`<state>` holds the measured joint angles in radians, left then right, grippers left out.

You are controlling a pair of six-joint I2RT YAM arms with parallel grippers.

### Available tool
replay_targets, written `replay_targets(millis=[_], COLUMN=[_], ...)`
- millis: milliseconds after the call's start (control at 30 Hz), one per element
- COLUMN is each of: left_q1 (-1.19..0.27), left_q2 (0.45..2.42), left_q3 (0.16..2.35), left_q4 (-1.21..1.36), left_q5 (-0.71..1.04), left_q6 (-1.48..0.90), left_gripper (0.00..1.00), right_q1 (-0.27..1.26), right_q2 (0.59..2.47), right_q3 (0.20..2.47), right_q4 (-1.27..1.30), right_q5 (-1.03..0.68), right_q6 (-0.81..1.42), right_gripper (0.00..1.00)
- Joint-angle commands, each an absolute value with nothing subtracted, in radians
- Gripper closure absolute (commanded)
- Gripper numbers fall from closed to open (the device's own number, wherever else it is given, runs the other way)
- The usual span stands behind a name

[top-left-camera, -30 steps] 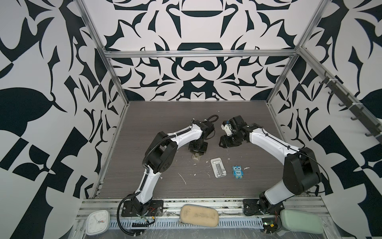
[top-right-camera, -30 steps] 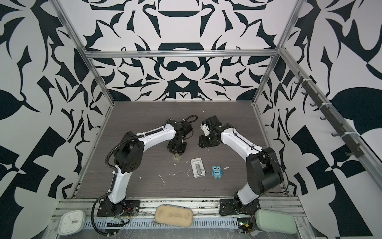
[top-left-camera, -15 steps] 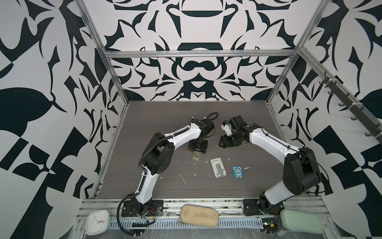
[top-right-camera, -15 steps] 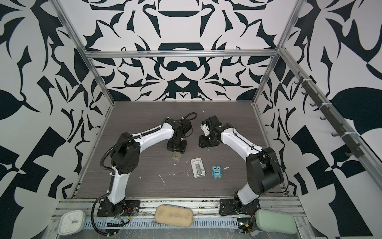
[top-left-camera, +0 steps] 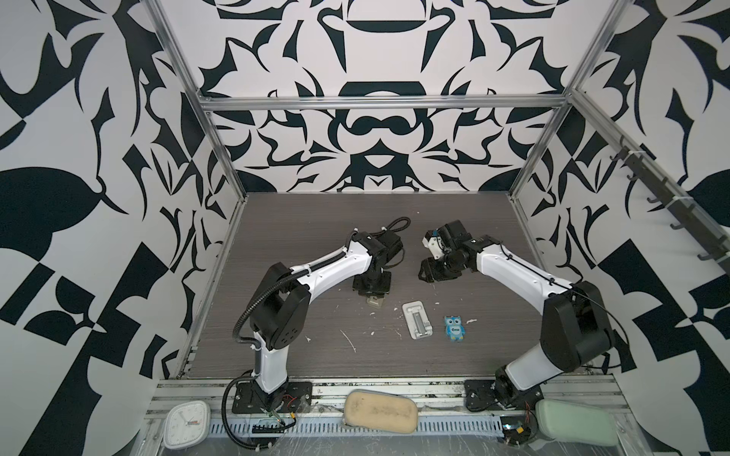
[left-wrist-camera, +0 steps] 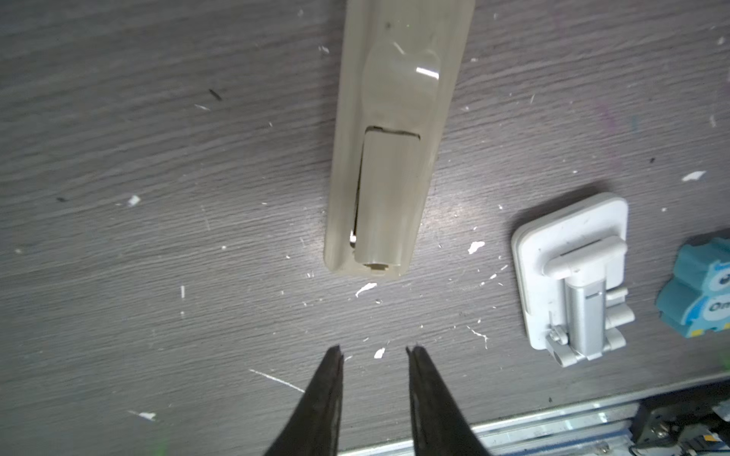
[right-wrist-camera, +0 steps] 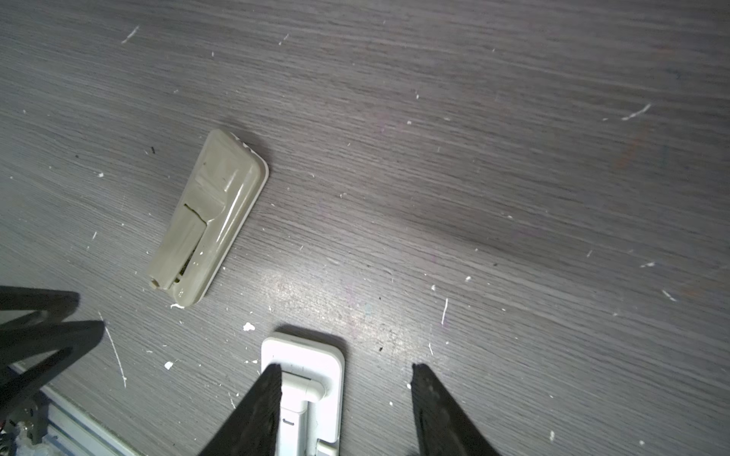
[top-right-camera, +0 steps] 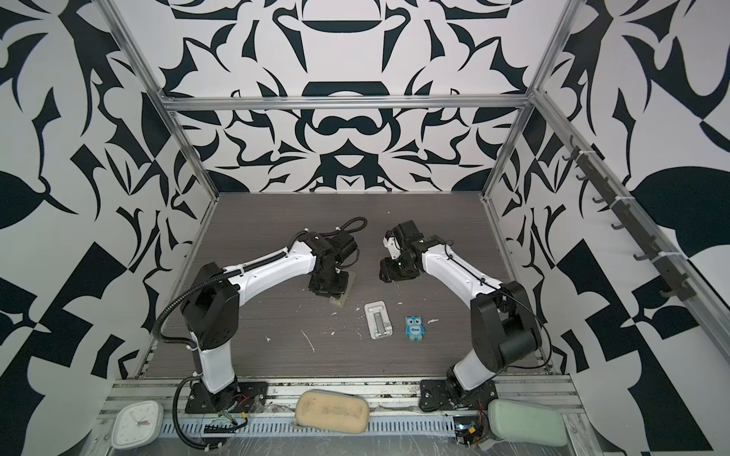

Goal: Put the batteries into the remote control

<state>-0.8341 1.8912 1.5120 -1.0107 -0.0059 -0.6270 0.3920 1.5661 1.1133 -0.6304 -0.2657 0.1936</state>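
Observation:
The remote control (top-left-camera: 375, 302) (top-right-camera: 339, 301) lies face down on the dark table, greyish-beige back up. Its battery cover (left-wrist-camera: 389, 197) (right-wrist-camera: 189, 241) sits crooked over the bay, with a gap along one side. The batteries are hidden from every view. My left gripper (top-left-camera: 371, 290) (left-wrist-camera: 374, 348) hangs just above the remote's near end, open a little, nothing between its fingers. My right gripper (top-left-camera: 428, 272) (right-wrist-camera: 347, 367) hovers to the right of the remote, open and empty.
A white ribbed stand (top-left-camera: 417, 319) (left-wrist-camera: 569, 272) (right-wrist-camera: 312, 355) lies right of the remote, with a blue owl figure (top-left-camera: 455, 327) (left-wrist-camera: 703, 292) beside it. White flecks litter the table. A metal rail (top-left-camera: 379, 389) runs along the front edge.
The left arm's elbow has swung a little to the left while its gripper stayed over the remote. The right arm has not moved.

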Motion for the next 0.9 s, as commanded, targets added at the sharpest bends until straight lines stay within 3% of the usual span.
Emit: replay_targets(millis=[0, 233, 867], left_q1=[-0.838, -0.839, -0.839], left_q2=[1.913, 1.951, 2.012], left_q3=[1.512, 1.511, 1.540], left_q4=[-0.991, -0.990, -1.020], left_q5=[0.013, 0.003, -0.037], left_q6=[-0.651, -0.633, -0.603], left_gripper=[0.70, 0.79, 0.81], right_q1=[0.388, 0.387, 0.388], right_q2=[1.557, 1.559, 1.574], right_q3=[1.137, 1.144, 1.160], right_q4=[-0.631, -0.635, -0.638], right_q5=[-0.275, -0.275, -0.276], right_q6=[0.206, 0.206, 0.206], right_gripper=[0.44, 0.44, 0.44])
